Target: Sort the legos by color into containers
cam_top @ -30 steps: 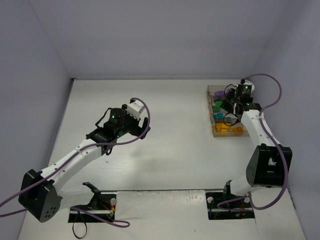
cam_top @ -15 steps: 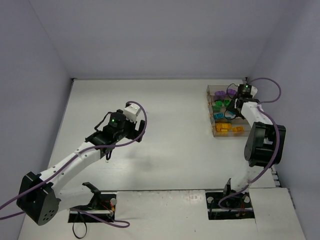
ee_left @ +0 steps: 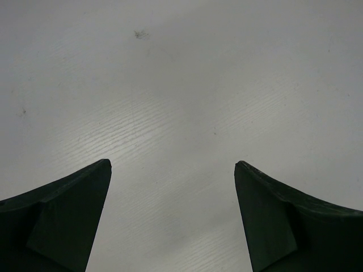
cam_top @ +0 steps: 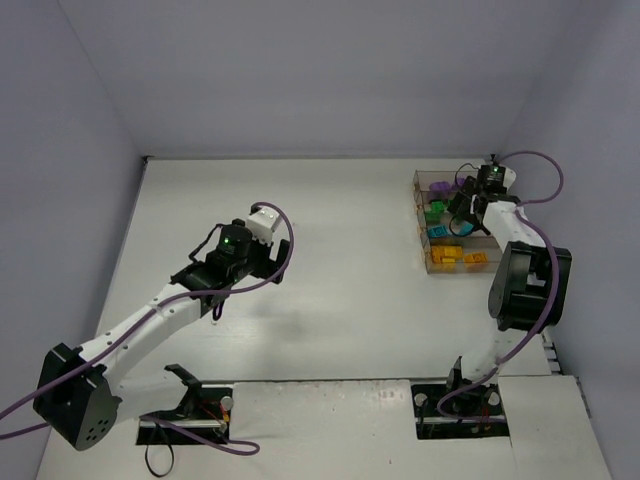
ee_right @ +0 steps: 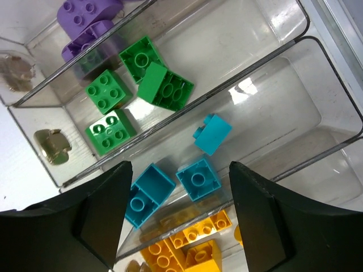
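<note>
The containers (cam_top: 447,222) are a row of clear bins at the table's far right. In the right wrist view they hold sorted legos: purple (ee_right: 85,22), green (ee_right: 164,85), teal (ee_right: 198,179) and orange (ee_right: 187,249). My right gripper (ee_right: 178,170) hangs open over the teal bin (ee_right: 317,107). A teal brick lies between its fingers without touching either. In the top view the right gripper (cam_top: 462,208) is above the bins. My left gripper (ee_left: 173,167) is open over bare table, far from the bins, left of centre (cam_top: 272,262).
The bins stand close to the right wall (cam_top: 600,150). Small gold-brown marks (ee_right: 50,146) sit on the bins' left end walls. The white table (cam_top: 340,200) spreads between the two arms. The arm bases (cam_top: 190,410) are at the near edge.
The right arm's elbow swung up and back while its gripper stayed over the bins, and its jaws have spread. The left arm drew back slightly toward its base.
</note>
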Available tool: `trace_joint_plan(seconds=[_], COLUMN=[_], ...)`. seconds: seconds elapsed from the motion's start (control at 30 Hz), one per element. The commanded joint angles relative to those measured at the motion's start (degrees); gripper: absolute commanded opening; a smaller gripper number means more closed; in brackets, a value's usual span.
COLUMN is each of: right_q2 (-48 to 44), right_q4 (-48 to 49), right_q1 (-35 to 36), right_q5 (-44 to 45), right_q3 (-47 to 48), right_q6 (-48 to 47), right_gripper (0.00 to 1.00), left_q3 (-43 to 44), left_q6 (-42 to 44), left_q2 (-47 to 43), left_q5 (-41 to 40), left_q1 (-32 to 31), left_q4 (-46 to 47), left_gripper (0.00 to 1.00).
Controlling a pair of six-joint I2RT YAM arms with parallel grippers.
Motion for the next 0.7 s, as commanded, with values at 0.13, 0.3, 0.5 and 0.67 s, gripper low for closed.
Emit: trace_joint_plan(seconds=[0.13, 0.3, 0.5, 0.67], right_q2=[-15.62, -30.98, -49.96, -62.03], right_q4=[2.25, 1.02, -1.44, -6.01], right_q1=[4.35, 9.09, 10.77, 10.68], right_q5=[-1.18, -5.63, -11.63, -15.06], right_q3=[-3.23, -10.77, -18.26, -20.72], right_q6=[-3.06, -3.86, -1.4, -2.45], right_gripper=[0.67, 0.81, 1.0, 1.0], left_q3=[3.7, 6.95, 9.85, 10.12], left_q6=[-4.79, -10.06, -13.84, -14.46], left_q2=[-2.96, -5.15, -10.24, -15.96], left_q5=[-4.65, -10.54, -13.8, -15.73], left_q1=[0.19, 0.27, 0.63, 0.63], left_q4=[-1.91, -10.33, -17.63, -19.76], left_gripper=[0.83, 0.83, 0.83, 0.83])
